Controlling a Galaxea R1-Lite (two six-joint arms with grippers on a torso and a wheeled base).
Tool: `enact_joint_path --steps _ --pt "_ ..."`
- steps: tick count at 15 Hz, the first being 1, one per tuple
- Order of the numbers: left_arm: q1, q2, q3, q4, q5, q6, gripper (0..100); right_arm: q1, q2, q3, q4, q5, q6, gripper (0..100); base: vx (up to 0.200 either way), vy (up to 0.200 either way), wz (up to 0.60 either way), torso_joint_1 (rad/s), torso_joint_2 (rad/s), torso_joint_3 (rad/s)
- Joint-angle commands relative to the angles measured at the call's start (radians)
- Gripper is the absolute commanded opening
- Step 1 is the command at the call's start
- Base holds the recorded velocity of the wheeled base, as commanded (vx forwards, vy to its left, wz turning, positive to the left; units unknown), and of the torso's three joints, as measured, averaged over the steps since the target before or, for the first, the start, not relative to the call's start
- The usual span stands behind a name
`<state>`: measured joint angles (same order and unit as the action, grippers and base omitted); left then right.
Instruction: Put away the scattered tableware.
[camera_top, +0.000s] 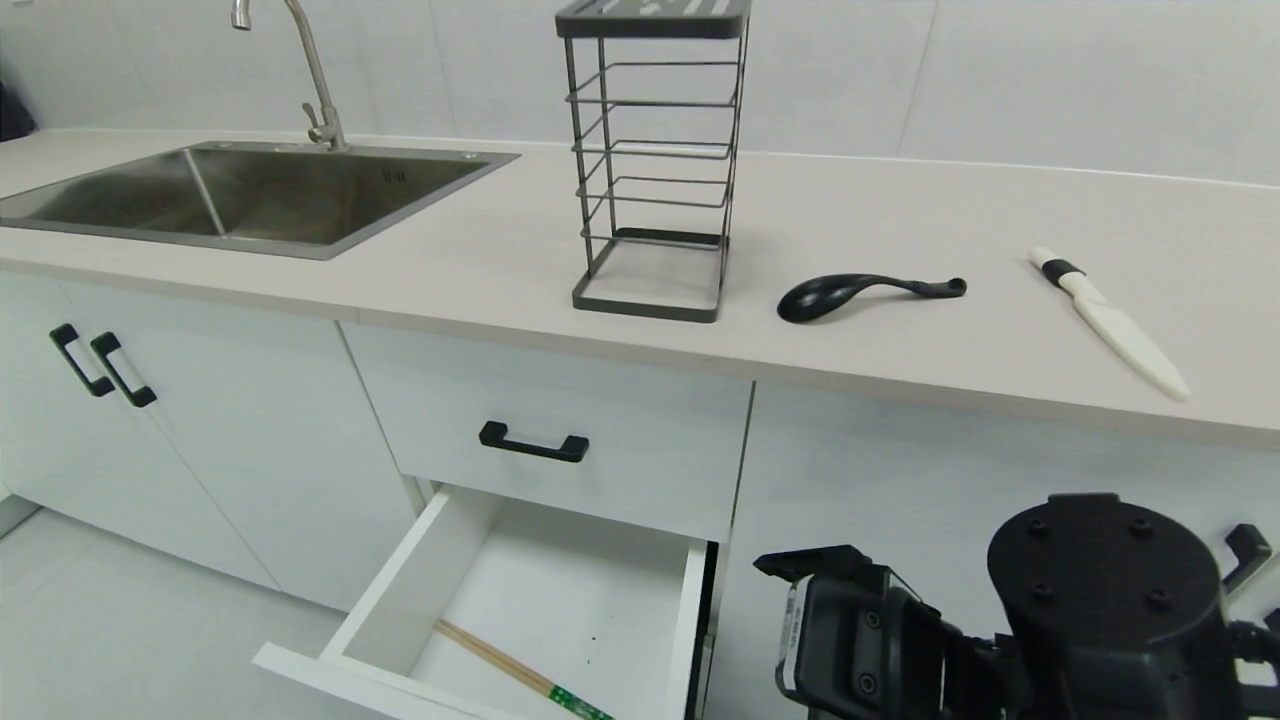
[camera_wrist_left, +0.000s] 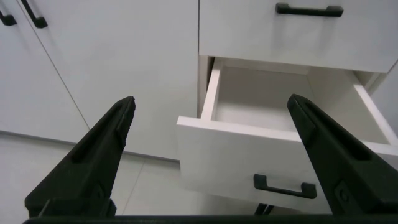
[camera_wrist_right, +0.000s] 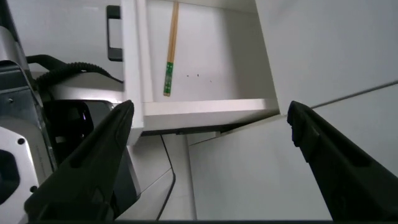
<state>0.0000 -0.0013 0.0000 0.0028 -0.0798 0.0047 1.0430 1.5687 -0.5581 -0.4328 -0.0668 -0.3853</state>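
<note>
While both hang spread wide and hold nothing, the left end effector (camera_wrist_left: 211, 106) faces the front of the pulled-out lower drawer (camera_top: 400, 590) and the right end effector (camera_wrist_right: 210, 109) is near that drawer's side. Wooden chopsticks (camera_top: 505, 662) lie on the drawer's floor. On the worktop (camera_top: 480, 250), a black ladle (camera_top: 830, 295) lies just right of the wire rack (camera_top: 655, 170), with a white knife (camera_top: 1105, 320) farther right.

A steel sink (camera_top: 300, 190) with a faucet (camera_top: 322, 105) sits in the counter (camera_top: 900, 220).
</note>
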Motion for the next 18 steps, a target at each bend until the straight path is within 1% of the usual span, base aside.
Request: enact_joint_path --steps 1,6,10,13,16,18 --pt "0.0 0.001 0.0 -0.001 0.0 0.0 100 0.003 0.002 0.0 -0.001 0.001 0.0 100 0.0 0.0 0.0 0.251 -0.68 -0.203" --pt "0.0 0.001 0.0 -0.001 0.0 0.0 100 0.006 0.004 0.001 0.0 0.001 0.0 100 0.0 0.0 0.0 0.225 -0.51 -0.211" --pt "0.0 0.001 0.0 -0.001 0.0 0.0 100 0.005 0.011 0.0 0.0 0.001 0.0 100 0.0 0.0 0.0 0.138 -0.48 -0.218" --pt "0.0 0.001 0.0 -0.001 0.0 0.0 100 0.003 0.028 -0.006 0.0 0.001 0.0 100 0.0 0.0 0.0 0.386 -0.49 -0.24" --pt "0.0 0.001 0.0 -0.001 0.0 0.0 100 0.002 0.048 -0.022 -0.001 0.001 0.0 100 0.0 0.0 0.0 0.295 -0.5 -0.24" --pt "0.0 0.001 0.0 -0.001 0.0 0.0 100 0.0 0.073 -0.056 -0.001 0.002 0.0 100 0.0 0.0 0.0 0.283 -0.52 -0.249"
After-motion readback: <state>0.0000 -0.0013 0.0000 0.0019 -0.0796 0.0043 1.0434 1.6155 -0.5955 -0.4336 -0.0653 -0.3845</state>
